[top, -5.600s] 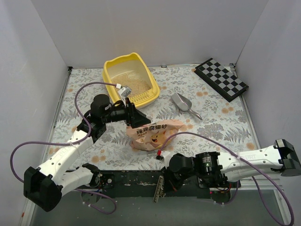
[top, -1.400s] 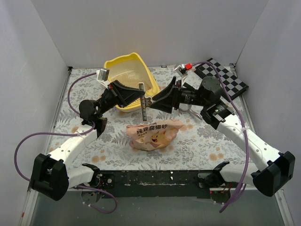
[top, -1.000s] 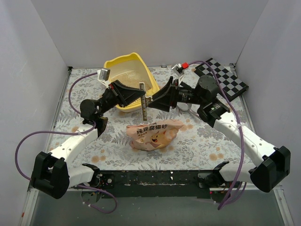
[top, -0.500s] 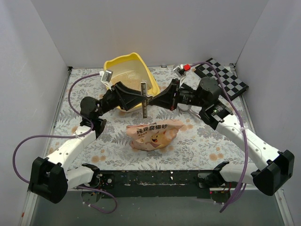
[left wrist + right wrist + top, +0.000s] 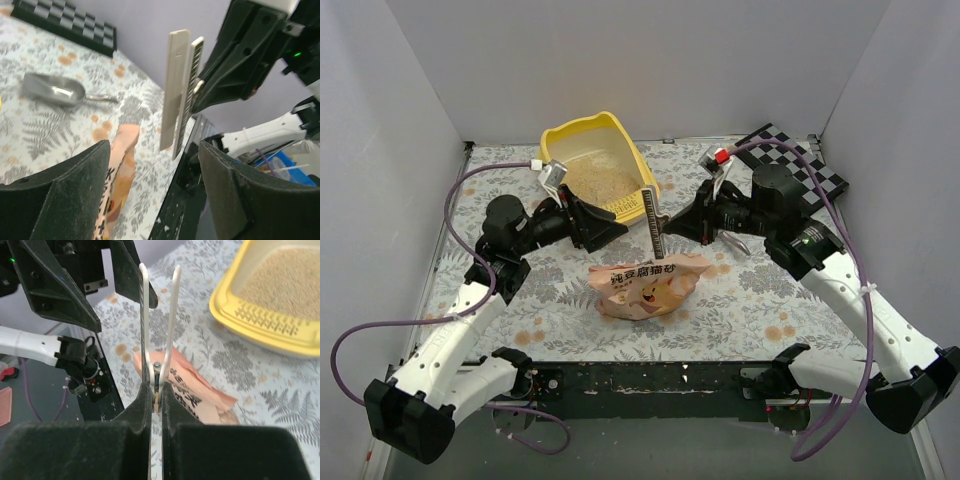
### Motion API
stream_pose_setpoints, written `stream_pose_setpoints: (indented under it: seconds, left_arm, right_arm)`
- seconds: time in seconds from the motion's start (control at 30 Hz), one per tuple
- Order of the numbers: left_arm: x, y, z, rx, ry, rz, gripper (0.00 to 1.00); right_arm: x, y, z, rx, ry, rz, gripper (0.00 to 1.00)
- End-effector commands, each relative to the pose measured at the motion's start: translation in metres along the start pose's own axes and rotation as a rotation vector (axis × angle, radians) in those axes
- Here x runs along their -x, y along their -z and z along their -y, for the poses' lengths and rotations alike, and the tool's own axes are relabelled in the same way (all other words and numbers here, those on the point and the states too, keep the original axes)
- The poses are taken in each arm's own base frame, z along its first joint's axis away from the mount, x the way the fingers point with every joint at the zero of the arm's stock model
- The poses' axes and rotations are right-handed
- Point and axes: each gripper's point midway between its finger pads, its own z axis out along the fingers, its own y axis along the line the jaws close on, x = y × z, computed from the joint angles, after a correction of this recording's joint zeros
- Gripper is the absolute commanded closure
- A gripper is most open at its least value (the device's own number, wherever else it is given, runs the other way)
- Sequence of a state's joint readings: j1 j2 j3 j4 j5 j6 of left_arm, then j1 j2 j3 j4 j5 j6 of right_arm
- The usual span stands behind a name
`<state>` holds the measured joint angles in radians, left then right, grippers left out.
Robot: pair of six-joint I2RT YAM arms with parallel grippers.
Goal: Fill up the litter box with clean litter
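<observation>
The yellow litter box (image 5: 582,127) sits at the back of the table, and pale beige clean litter (image 5: 604,180) covers its floor. The right wrist view shows the litter box (image 5: 260,332) and the litter (image 5: 287,282) at upper right. My right gripper (image 5: 672,224) is shut on the hinge end of a long white bag clip (image 5: 653,214), held upright above the orange-pink bag (image 5: 645,285). In the right wrist view the clip (image 5: 159,315) splays upward from my right gripper (image 5: 156,396). My left gripper (image 5: 608,222) stands open just left of the clip (image 5: 181,90), holding nothing.
A silver scoop (image 5: 52,90) lies on the floral mat right of the litter box, partly hidden under the right arm from above. The checkered board (image 5: 815,165) sits at the back right corner. White walls enclose the mat on three sides.
My left gripper has opened, let go of the clip and drawn back to the left. My right gripper has shut on the clip and carried it right, toward the bag.
</observation>
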<state>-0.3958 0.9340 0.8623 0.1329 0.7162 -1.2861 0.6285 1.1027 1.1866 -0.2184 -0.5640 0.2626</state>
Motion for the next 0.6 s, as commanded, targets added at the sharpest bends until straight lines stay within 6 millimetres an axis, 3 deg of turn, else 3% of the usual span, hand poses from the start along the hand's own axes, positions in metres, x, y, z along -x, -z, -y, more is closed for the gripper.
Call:
stream_pose_setpoints:
  seconds: [0.0, 0.2, 0.4, 0.57]
  left_arm:
    - [-0.045, 0.008, -0.026, 0.061, -0.027, -0.163, 0.3]
    - [-0.077, 0.008, -0.044, 0.062, -0.089, -0.262, 0.25]
    - [-0.123, -0.008, -0.056, 0.092, -0.204, -0.407, 0.27]
    - [-0.137, -0.013, -0.073, 0.165, -0.308, -0.45, 0.28]
  right_arm:
    - [-0.02, 0.027, 0.013, -0.13, 0.026, -0.099, 0.99]
    - [-0.043, 0.06, 0.014, -0.229, 0.024, -0.175, 0.99]
    - [-0.062, 0.072, 0.016, -0.267, 0.003, -0.227, 0.99]
    - [-0.07, 0.075, 0.011, -0.248, -0.004, -0.228, 0.99]
